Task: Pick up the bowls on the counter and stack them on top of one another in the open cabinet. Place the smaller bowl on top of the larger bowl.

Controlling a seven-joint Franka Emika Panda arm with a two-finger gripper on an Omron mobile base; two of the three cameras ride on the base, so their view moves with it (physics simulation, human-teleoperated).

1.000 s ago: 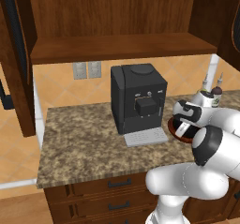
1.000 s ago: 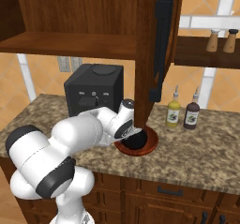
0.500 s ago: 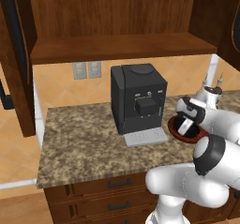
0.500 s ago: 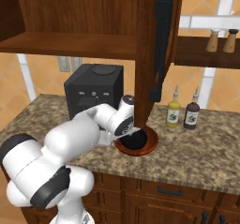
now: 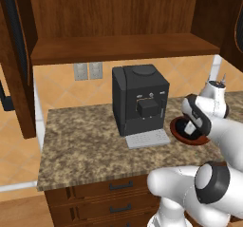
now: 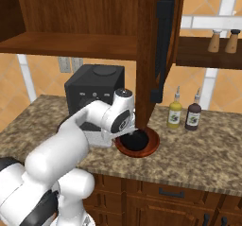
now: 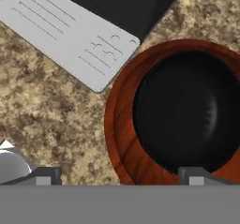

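The smaller bowl (image 7: 187,110), glossy black, sits inside the larger bowl (image 7: 119,124), a shallow reddish-brown dish, on the granite counter (image 5: 80,145). My gripper (image 7: 119,177) hovers just above the brown rim, open, with nothing between its fingers. From the right base view the gripper (image 6: 124,136) hangs at the left edge of the black bowl (image 6: 138,140), which is nested in the brown bowl (image 6: 147,148). In the left base view the hand (image 5: 192,126) covers only the right part of the brown bowl (image 5: 176,128). The open cabinet's shelf (image 5: 123,48) runs above the counter.
A black coffee machine (image 5: 140,98) with a grey drip tray (image 7: 70,31) stands right beside the bowls. Two bottles (image 6: 175,114) (image 6: 193,116) stand behind them to the right. The open cabinet door (image 6: 163,40) hangs over the bowls.
The jaws have spread from nearly closed to wide open above the nested bowls. The hand has lifted slightly; both bowls stay put.
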